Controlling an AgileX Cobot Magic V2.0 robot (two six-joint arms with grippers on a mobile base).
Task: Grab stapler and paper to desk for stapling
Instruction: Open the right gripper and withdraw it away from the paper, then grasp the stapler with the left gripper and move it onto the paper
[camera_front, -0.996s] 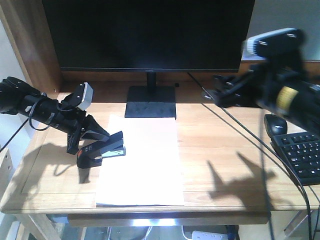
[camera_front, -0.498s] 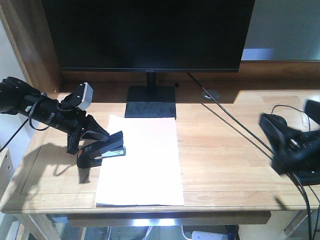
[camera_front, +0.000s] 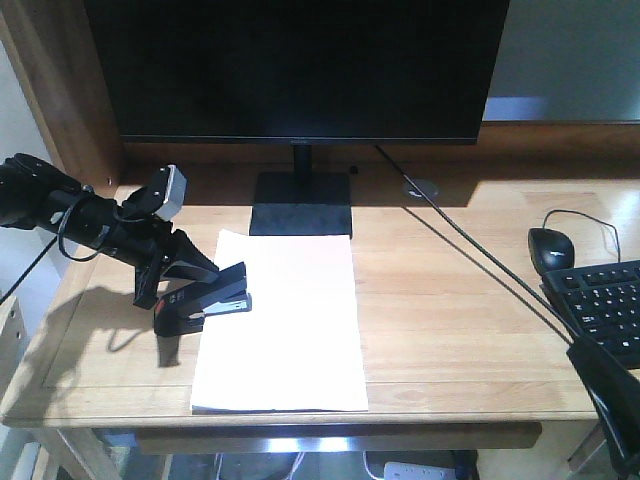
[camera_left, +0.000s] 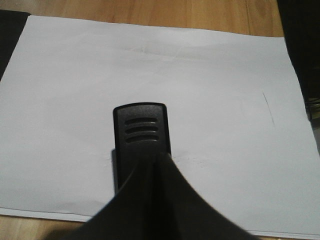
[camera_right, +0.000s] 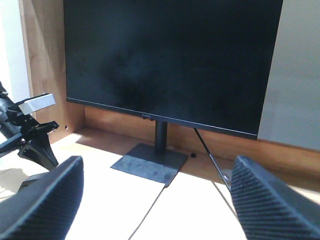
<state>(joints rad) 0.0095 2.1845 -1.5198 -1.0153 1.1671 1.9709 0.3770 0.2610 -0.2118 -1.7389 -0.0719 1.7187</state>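
Two arms: left gripper (camera_front: 185, 285) stayed shut over stapler (camera_front: 208, 300) at paper's (camera_front: 285, 330) 9 o'clock edge. Right gripper (camera_right: 155, 200), jaws wide & empty, had moved from 2 o'clock to 5 o'clock off desk (camera_front: 450, 300). Stapling prob. next w/o it.

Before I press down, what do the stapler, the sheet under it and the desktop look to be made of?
Stapler: seemingly matte black moulded plastic, with ribbed grooves on its nose in the left wrist view; a silvery strip at its open end looks like metal. Paper: thin plain white paper, matte and faintly creased. Desk: light wood in jointed planks, with visible grain and a smooth, slightly glossy finish.
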